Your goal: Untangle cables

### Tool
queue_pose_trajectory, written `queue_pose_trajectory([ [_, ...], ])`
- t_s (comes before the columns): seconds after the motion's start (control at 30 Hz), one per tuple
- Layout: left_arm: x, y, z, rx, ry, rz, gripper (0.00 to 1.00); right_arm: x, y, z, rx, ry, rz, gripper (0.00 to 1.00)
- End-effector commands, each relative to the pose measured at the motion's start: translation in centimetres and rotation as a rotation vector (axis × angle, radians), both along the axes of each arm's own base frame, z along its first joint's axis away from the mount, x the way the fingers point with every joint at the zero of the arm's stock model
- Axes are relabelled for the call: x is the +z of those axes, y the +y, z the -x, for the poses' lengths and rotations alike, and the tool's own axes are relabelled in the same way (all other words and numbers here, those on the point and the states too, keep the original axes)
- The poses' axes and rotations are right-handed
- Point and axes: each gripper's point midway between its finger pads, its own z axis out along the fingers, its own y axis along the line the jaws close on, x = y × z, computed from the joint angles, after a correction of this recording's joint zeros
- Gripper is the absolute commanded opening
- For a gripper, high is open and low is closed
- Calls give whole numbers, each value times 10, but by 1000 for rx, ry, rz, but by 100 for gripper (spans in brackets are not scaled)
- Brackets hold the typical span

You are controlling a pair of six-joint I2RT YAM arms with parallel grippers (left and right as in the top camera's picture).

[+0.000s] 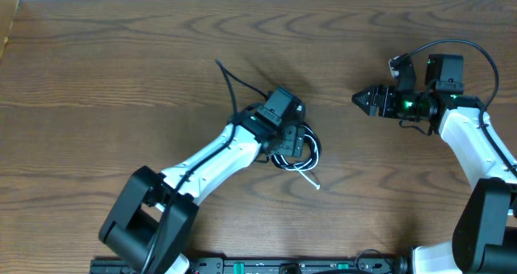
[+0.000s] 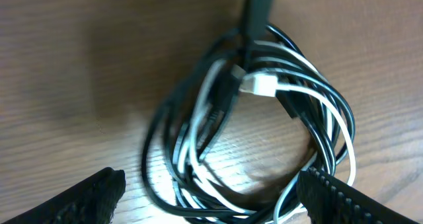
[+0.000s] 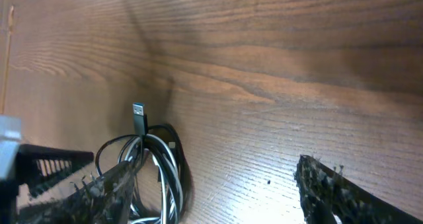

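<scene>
Cords first, since they lie nearest me: the cables (image 1: 313, 154) sit as a small coil about the middle of the worktop (image 1: 97, 80), a little to the front, with a loose white end (image 1: 312, 180) poking out toward the front edge. The left arm reaches in from the front-left corner and its left claw (image 1: 295, 143) hangs right over that coil. From its own camera the two fingers (image 2: 92, 194) stand wide apart with the loops lying on the wood between and ahead of them, and nothing is pinched. In that view the white cord (image 2: 330, 112) and the black cord (image 2: 155, 151) wind round each other several times, and a white plug (image 2: 259, 85) lies across the top of the ring. The coil is close to round, so I would say it offers no long axis; the free ends are the handles. A thin black strand (image 1: 234, 80) runs off toward the far-left, but it is the left arm's own cable. Farther back and well to the right, near the right edge, the right claw (image 1: 361, 101) points leftward at the coil, well apart from it, jaws spread and empty. Its camera shows a metal-tipped plug (image 3: 139, 117) sticking up from the bundle. The left arm is plainly nearer. No tray or box is in sight.
</scene>
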Motion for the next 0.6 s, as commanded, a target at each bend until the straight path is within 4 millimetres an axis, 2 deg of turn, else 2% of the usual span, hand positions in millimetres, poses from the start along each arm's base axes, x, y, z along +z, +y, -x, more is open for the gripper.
queue_pose_trajectory([
  [0.0,24,15,-17,79,-49,31,88,12,1,-1,5,-28,-2,76],
  [0.07,24,26,-21,109,-41,26,87,12,1,-1,5,-27,-2,77],
  [0.1,21,31,-22,121,-31,18,80,11,1,-1,5,-26,-2,77],
  [0.17,15,34,-22,128,-17,8,74,11,0,-1,3,-24,1,77],
  [0.3,0,20,-19,56,21,39,67,11,0,-1,1,-24,4,77],
  [0.33,-7,12,-16,5,46,65,65,10,0,-1,1,-24,4,77],
  [0.47,-24,13,-13,-12,78,41,58,10,0,0,1,-21,3,77],
  [0.57,-33,21,-16,2,74,-7,55,10,0,0,2,-20,3,77],
])
